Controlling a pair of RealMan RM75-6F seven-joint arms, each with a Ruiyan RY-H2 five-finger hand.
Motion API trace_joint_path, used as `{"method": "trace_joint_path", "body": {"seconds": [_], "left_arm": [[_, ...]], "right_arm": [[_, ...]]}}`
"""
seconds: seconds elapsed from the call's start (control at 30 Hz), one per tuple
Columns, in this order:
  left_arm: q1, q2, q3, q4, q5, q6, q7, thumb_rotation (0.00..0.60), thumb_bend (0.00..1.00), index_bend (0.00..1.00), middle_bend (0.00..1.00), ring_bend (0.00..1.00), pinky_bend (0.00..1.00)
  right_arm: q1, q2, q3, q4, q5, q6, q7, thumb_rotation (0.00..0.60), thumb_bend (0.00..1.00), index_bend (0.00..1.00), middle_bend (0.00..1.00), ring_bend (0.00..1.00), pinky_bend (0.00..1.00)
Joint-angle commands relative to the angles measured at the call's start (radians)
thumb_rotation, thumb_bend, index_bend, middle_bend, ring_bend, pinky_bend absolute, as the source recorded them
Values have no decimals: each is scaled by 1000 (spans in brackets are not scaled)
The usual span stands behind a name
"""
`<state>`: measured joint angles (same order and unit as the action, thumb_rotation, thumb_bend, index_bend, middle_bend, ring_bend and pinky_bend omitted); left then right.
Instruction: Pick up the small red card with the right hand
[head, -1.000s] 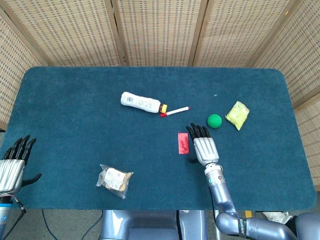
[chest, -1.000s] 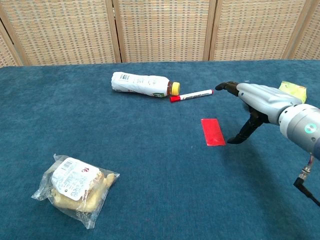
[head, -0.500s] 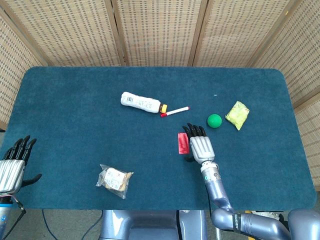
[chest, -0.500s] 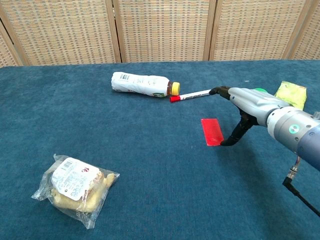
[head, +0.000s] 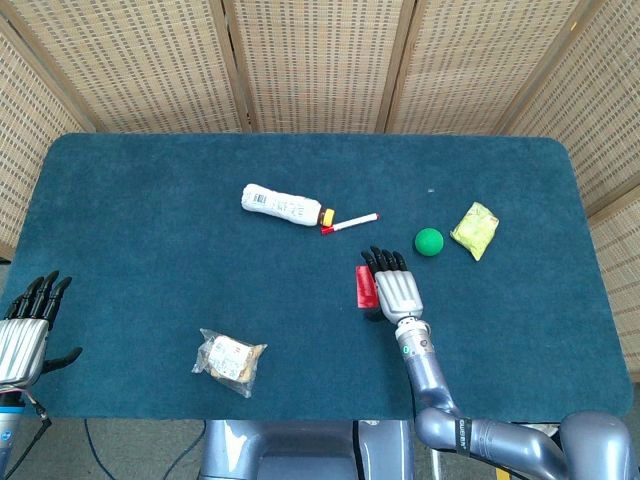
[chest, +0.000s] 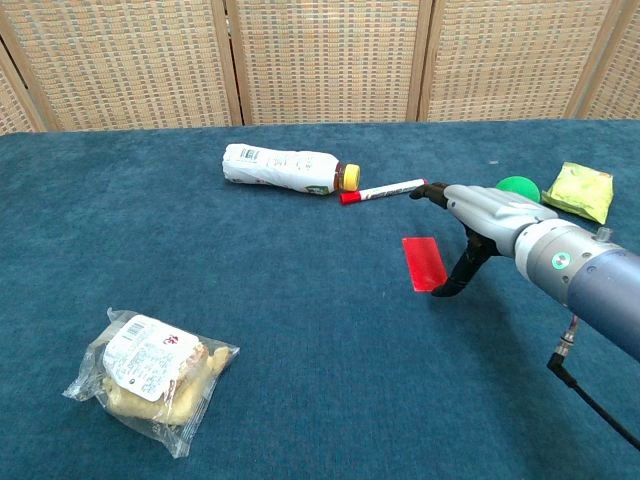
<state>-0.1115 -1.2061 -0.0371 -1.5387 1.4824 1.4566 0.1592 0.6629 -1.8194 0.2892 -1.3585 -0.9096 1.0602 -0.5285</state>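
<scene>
Card approach, right hand closing in from the side

Small red rectangular card (chest: 424, 263) lies flat on the blue felt counter (head: 150, 250), below the red-capped white marker (chest: 382, 190). The right hand (chest: 470, 215) has slid leftward until its thumb tip sits at the card's edge, fingers (head: 383, 260) extended and holding nothing; the grasp looks imminent. The left hand (head: 25, 330) rests open.

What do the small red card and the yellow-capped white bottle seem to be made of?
The small flat red rectangular card looks like thin plastic or coated paper: it lies flat, its surface even and slightly glossy. Which one is unclear. The white bottle with a yellow cap seems plastic with a printed wrap label: a ridged body and smooth cap.
</scene>
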Motion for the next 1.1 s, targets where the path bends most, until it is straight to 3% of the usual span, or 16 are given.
{"method": "trace_joint_path", "body": {"seconds": [0.03, 0.77, 1.1], "left_arm": [[-1, -1, 1, 1, 0, -2, -1, 600, 133, 0, 0, 0, 158], [-3, -1, 7, 2, 2, -9, -8, 600, 135, 0, 0, 0, 158], [-3, -1, 11, 0, 10, -6, -8, 600, 135, 0, 0, 0, 158]], "right_arm": [[10, -13, -1, 22, 5, -8, 7, 600, 175, 70, 0, 0, 10], [44, -60, -1, 148, 9, -40, 45, 600, 185, 70, 0, 0, 11], [45, -71, 4, 158, -59, 17, 81, 600, 487, 106, 0, 0, 21]]}}
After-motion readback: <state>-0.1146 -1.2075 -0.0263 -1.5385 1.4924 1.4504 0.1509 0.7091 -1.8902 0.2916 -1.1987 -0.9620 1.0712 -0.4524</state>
